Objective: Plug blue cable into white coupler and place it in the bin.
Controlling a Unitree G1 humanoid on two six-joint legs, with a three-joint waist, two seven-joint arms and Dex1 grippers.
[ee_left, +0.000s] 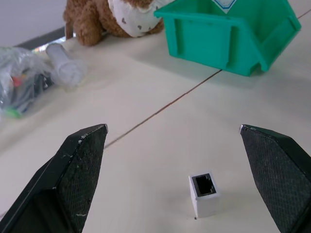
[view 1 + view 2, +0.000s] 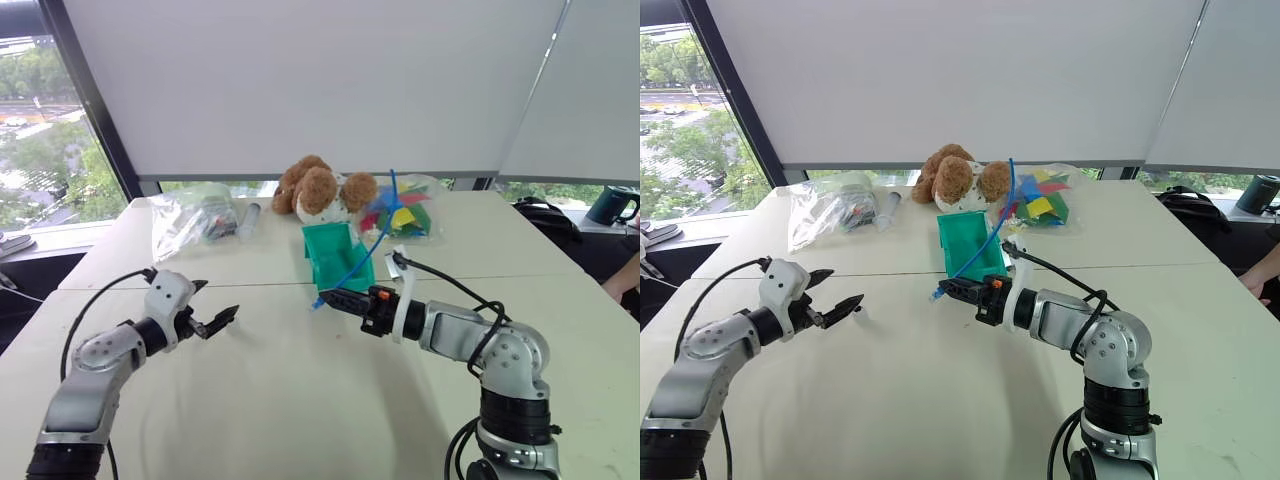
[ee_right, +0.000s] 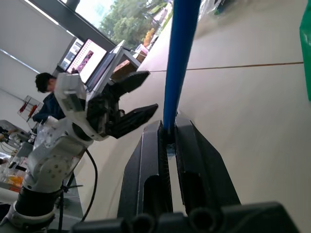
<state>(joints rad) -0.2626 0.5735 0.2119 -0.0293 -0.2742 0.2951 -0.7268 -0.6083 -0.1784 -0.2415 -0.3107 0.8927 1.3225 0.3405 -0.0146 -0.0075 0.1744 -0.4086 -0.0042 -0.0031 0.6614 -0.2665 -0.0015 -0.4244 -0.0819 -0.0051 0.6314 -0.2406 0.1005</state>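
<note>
Between the two black fingers (image 3: 192,160) of the right gripper (image 2: 330,299), which are pressing tightly together, the thin bright blue cable (image 2: 368,250) is being pinched near its plug end and is curving up and back over the small teal-green plastic bin (image 2: 334,252) sitting on the pale table (image 2: 300,400) just behind that gripper. Off to the left, the left gripper (image 2: 213,321) is hovering with its fingers (image 1: 80,170) spread wide and holding nothing, while the tiny white boxy plastic coupler (image 1: 204,194) is standing on the tabletop in front of them, apart from the bin. Behind the bin, a brown teddy bear (image 2: 320,188) is lying between two clear plastic bags (image 2: 195,218).
</note>
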